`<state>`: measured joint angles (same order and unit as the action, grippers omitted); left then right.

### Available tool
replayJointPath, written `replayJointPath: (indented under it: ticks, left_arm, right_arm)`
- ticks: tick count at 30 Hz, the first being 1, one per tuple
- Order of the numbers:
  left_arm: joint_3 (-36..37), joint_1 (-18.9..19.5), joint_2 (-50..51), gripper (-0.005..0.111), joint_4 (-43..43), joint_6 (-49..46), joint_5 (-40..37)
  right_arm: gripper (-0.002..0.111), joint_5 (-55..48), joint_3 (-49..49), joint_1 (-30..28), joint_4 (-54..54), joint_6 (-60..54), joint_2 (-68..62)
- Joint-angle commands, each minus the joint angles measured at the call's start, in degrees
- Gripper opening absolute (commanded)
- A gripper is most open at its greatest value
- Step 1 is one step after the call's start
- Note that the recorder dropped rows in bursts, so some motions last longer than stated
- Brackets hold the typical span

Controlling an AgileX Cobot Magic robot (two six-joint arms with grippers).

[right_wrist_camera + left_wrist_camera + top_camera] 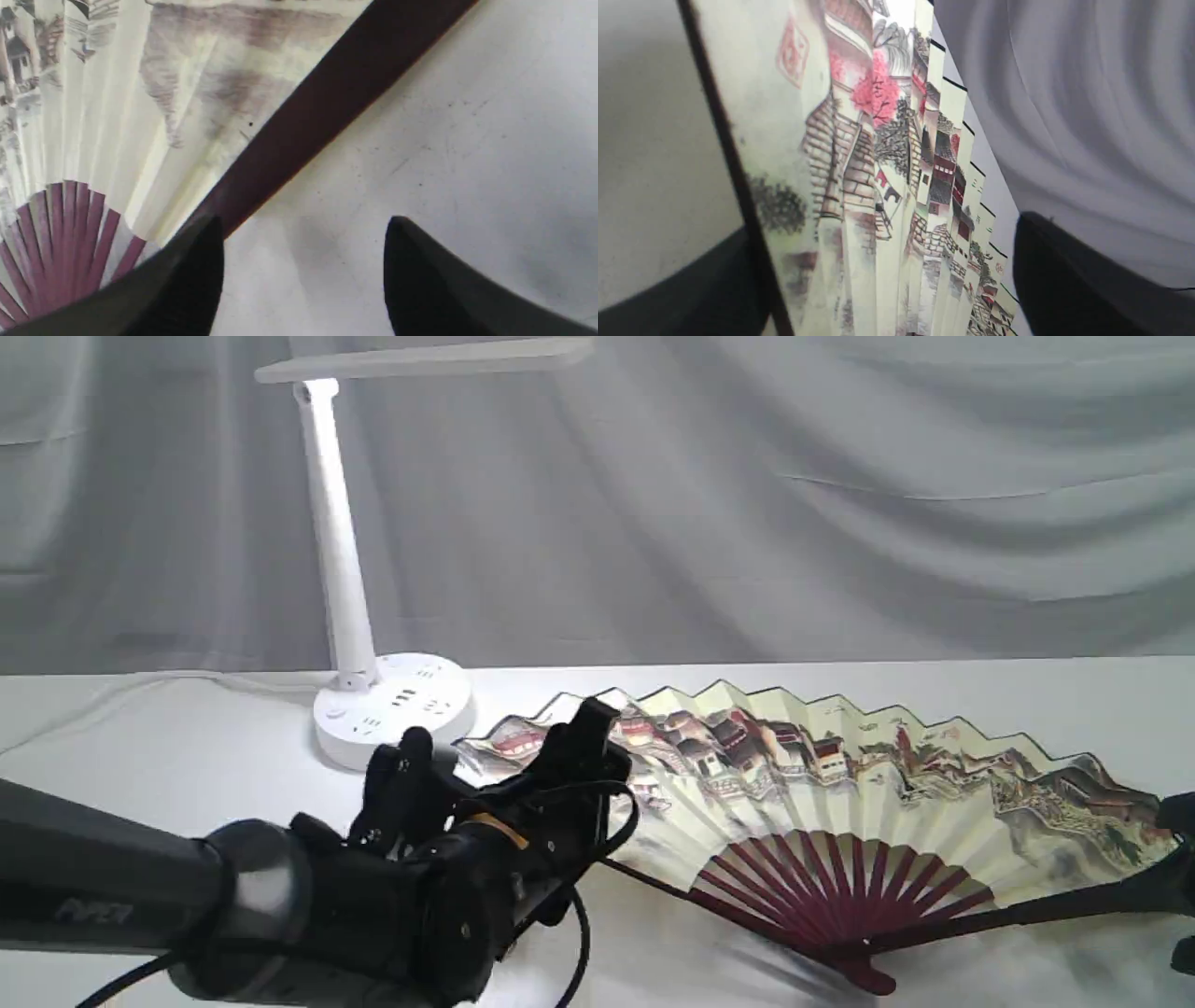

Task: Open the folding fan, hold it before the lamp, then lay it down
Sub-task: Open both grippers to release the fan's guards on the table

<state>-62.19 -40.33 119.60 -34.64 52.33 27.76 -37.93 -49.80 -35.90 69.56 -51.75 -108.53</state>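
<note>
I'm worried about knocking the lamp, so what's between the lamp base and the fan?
The exterior view shows only a narrow strip of bare table between the lamp base and the fan, with one of the jaws of the left gripper close by.

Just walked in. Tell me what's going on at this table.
Two robot arms are working a folding fan, which lies spread open on the table beside the lamp. The left tool is open, its fingers straddling the fan's left edge. The right tool is open too, low over the table by the dark right guard, which passes one fingertip rather than sitting in the gap. Neither appears to grip the fan.
</note>
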Motion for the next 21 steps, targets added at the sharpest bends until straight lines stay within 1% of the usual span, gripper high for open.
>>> replayJointPath:
  ticks: [1,5,7,11,14,17,21]
  left_arm:
    - [-0.09,1.27,-2.21,0.069,3.69,-0.5,-2.76]
    - [-0.09,2.85,-3.3,0.069,5.58,-0.59,-6.87]
    - [-0.09,3.52,-3.3,0.069,6.19,-3.04,-9.4]
    - [-0.09,6.24,-3.3,0.069,6.53,-9.3,-18.82]
    - [-0.09,8.58,-3.65,0.069,7.03,-11.74,-25.42]
    - [-0.09,10.64,-4.61,0.069,7.03,-14.55,-30.51]
    - [-0.09,12.48,-6.5,0.068,8.65,-18.01,-34.53]
  right_arm:
    - [0.052,0.4,0.34,-0.07,-1.64,-0.25,0.11]
    - [0.052,0.49,0.34,-0.07,-1.64,0.08,0.22]
    - [0.052,-0.77,0.34,-0.07,-1.64,0.4,0.22]
    - [0.052,-4.14,0.34,-0.07,-2.16,0.4,0.22]
    - [0.052,-5.43,0.34,-0.07,-3.04,0.4,0.43]
    - [0.052,-5.67,0.34,-0.07,-3.58,0.4,1.54]
    - [0.052,-5.09,0.34,-0.07,-3.66,0.4,4.26]
